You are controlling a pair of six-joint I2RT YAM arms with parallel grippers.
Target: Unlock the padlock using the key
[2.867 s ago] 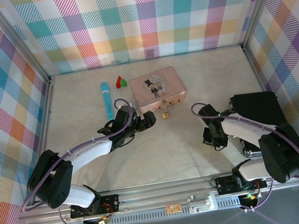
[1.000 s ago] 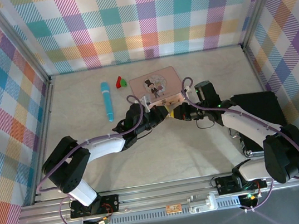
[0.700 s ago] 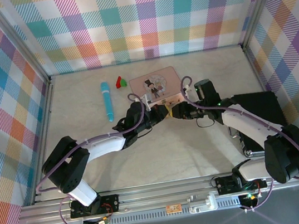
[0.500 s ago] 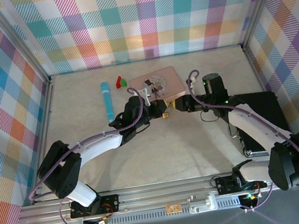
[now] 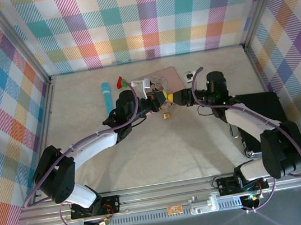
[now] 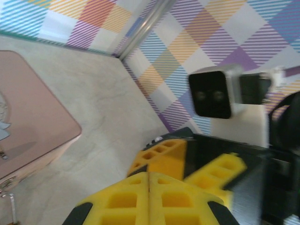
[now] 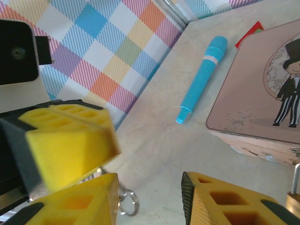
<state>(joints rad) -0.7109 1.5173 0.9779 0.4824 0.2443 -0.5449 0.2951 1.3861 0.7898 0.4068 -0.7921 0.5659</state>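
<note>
On the near right of the counter (image 5: 162, 156), a black block (image 5: 260, 108) is sitting beside the right arm. Both arms are reaching toward the middle, and the two hands are meeting tip to tip just in front of the pink tin box (image 5: 169, 77). The padlock (image 5: 165, 115) is lying just on the near side of that box, below the hands. In the right wrist view its brass body is showing right at the box's near edge, though I cannot tell whether it is hooked to the box. The left hand (image 6: 149, 190) is closed, its yellow pads pressing flat together; whether the key is pinched between them I cannot tell. The right hand (image 7: 150, 199) is standing open, gripping nothing, with a small metal ring (image 7: 127, 198) showing just beside one of its fingertips. Farther left, a turquoise pen (image 5: 107, 101) is lying on the counter. A red piece (image 5: 119, 82) and a green piece (image 5: 125, 83) are sitting just right of its far end, near the far wall.
</note>
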